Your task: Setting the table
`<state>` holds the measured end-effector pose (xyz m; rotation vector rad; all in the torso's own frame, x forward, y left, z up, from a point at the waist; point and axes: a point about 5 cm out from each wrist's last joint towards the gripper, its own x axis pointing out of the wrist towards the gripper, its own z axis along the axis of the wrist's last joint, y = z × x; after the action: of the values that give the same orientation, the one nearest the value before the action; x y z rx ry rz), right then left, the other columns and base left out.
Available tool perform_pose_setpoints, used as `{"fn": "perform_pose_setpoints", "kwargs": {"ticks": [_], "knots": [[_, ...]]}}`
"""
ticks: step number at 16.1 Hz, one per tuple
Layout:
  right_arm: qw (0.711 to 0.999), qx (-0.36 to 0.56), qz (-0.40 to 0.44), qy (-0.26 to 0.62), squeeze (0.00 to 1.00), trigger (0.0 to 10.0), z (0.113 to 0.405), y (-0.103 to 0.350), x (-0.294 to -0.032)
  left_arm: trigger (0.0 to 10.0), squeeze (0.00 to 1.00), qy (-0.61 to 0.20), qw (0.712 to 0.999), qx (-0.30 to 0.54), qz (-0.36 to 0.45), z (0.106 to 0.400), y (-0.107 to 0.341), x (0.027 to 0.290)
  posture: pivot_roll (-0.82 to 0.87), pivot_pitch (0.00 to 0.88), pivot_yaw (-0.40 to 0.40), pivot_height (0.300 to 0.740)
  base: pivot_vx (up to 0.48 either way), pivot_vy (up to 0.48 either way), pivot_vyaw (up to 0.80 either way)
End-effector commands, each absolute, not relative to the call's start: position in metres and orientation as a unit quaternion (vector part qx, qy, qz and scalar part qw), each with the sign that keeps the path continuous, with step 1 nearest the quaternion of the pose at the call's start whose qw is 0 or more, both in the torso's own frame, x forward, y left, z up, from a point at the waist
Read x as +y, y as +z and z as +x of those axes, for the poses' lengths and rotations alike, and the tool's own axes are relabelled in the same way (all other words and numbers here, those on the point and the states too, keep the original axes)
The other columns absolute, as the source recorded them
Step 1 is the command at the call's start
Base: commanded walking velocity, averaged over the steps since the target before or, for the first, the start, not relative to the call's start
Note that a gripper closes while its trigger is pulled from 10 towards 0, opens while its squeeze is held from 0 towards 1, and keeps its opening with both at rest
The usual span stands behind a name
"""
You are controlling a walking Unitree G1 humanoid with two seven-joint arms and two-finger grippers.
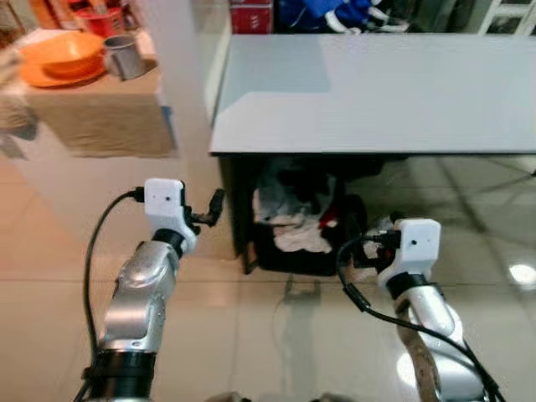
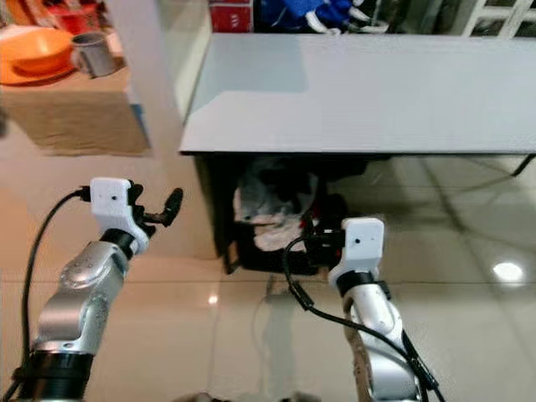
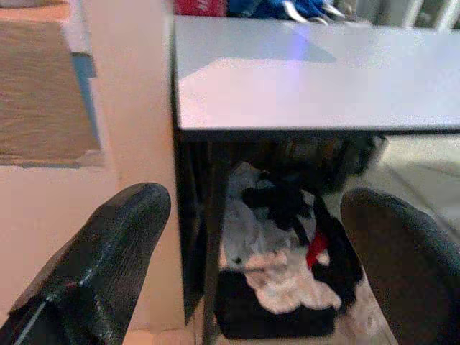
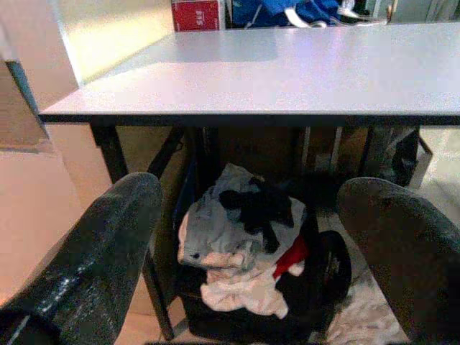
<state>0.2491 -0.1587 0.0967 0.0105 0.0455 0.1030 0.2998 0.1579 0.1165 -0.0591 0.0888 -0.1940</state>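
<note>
While both grippers, left (image 3: 244, 266) and right (image 4: 251, 266), hang wide open and empty before the grey table (image 1: 377, 92), I judge fetching the orange bowl (image 1: 63, 50) left of it comes next.

left arm: raised, forearm angled up and forward, on the left
left gripper (image 3: 244, 266): fingers spread wide apart, holding nothing
right arm: raised on the right, forearm pointing forward
right gripper (image 4: 251, 251): fingers spread wide apart, holding nothing
</note>
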Motion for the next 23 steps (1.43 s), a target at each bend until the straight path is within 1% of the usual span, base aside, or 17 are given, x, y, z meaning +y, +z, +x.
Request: {"fn": "perform_pose_setpoints", "kwargs": {"ticks": [1,11,14,17,21,23], "knots": [[0.999,0.017,0.008,0.05,0.0,10.0,0.25,0.101,-0.159,10.0,0.0,-0.093,0.995,0.042,-0.021,0.301,0.119,0.16,-0.09,0.0,0.033,0.74,0.0,0.48,0.0],[0.998,0.023,0.007,0.059,0.0,10.0,0.253,0.096,-0.156,10.0,0.0,-0.088,0.995,0.038,-0.009,0.307,0.12,0.158,-0.09,0.0,0.036,0.74,0.0,0.48,0.0],[0.998,0.019,0.004,0.059,0.0,10.0,0.254,0.098,-0.156,10.0,0.0,-0.094,0.995,0.025,-0.014,0.308,0.124,0.155,-0.09,0.0,0.035,0.74,0.0,0.0,0.0],[0.999,-0.004,-0.012,0.053,0.0,10.0,0.259,0.105,-0.158,10.0,0.0,-0.094,0.995,0.016,-0.013,0.311,0.128,0.153,-0.09,0.0,0.034,0.74,0.372,0.294,0.0],[0.999,-0.006,-0.015,0.052,0.0,10.0,0.262,0.106,-0.161,10.0,0.0,-0.091,0.996,0.009,-0.01,0.313,0.13,0.152,-0.09,0.0,0.035,0.74,0.412,0.243,0.0],[0.998,-0.006,-0.016,0.053,0.0,10.0,0.262,0.106,-0.16,10.0,0.0,-0.092,0.996,0.01,0.003,0.314,0.131,0.152,-0.09,0.0,0.034,0.74,0.463,0.0,0.0]]}}
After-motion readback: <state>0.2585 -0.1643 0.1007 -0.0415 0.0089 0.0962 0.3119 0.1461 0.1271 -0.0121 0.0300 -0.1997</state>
